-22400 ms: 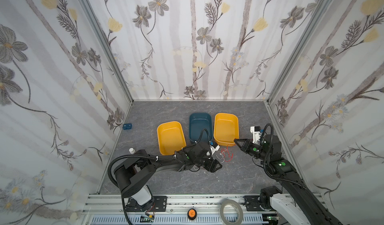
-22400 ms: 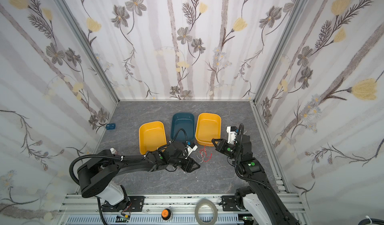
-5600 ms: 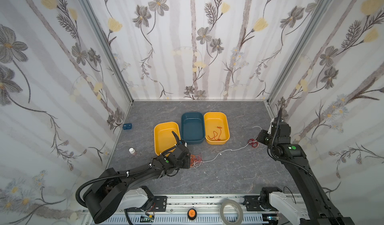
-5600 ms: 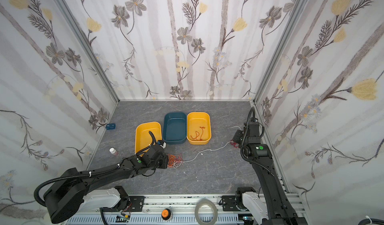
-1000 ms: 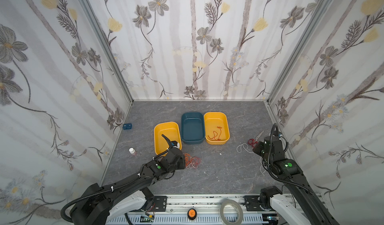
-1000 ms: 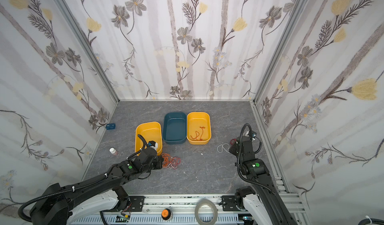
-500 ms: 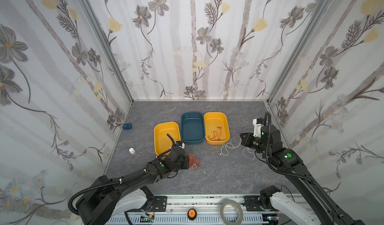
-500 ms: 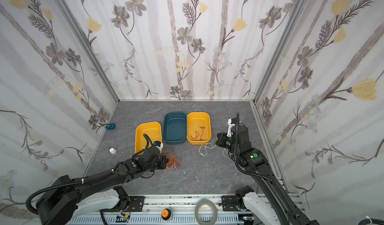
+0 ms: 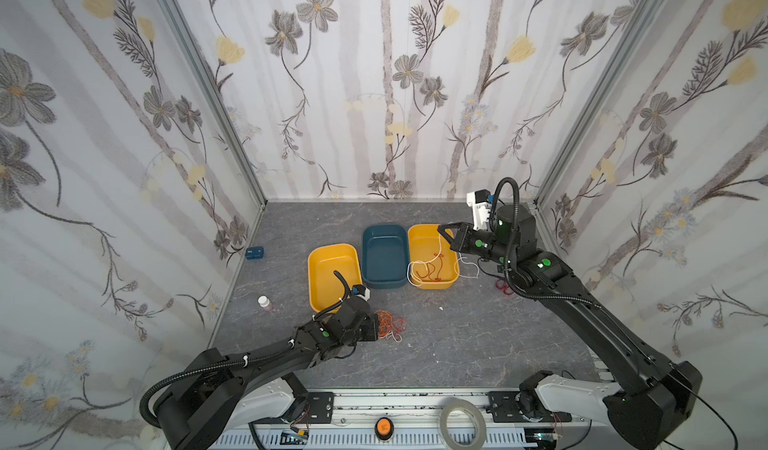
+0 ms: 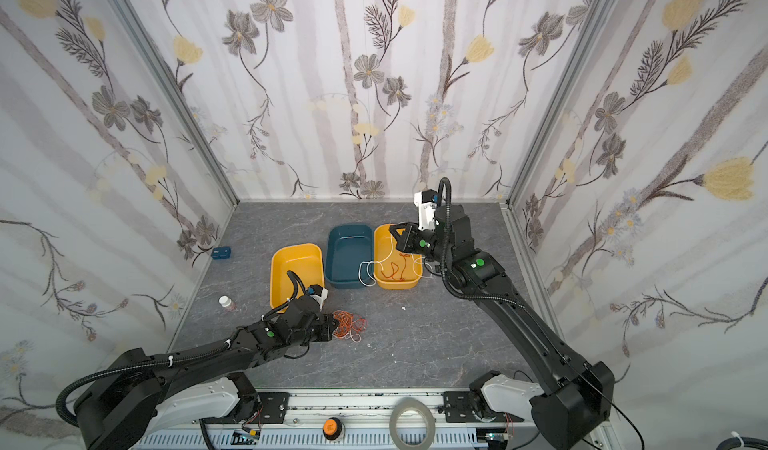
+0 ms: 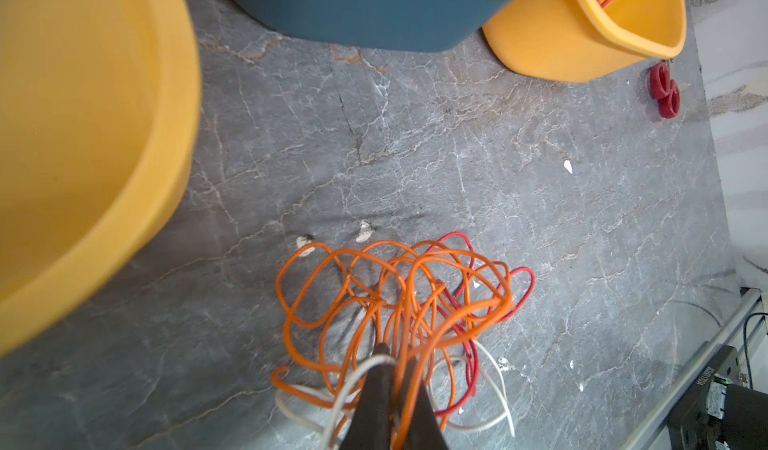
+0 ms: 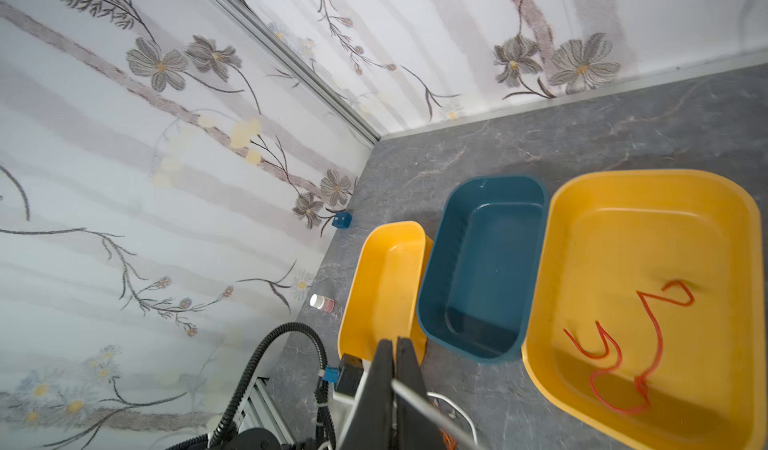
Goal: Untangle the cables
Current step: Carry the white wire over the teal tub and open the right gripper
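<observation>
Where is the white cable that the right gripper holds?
In both top views, the thin white cable hangs from the right gripper over the right-hand yellow plastic tray.

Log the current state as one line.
left gripper: shut on cable tangle | right gripper: shut on white cable, above right-hand yellow tray | red cable: in that tray

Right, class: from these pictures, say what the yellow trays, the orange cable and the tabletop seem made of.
Yellow trays: probably moulded plastic, smooth sheen, rounded rims. Orange cable: likely plastic-coated wire, glossy, holding springy loops. Tabletop: grey, veined like marble; stone or print, cannot tell.
</observation>
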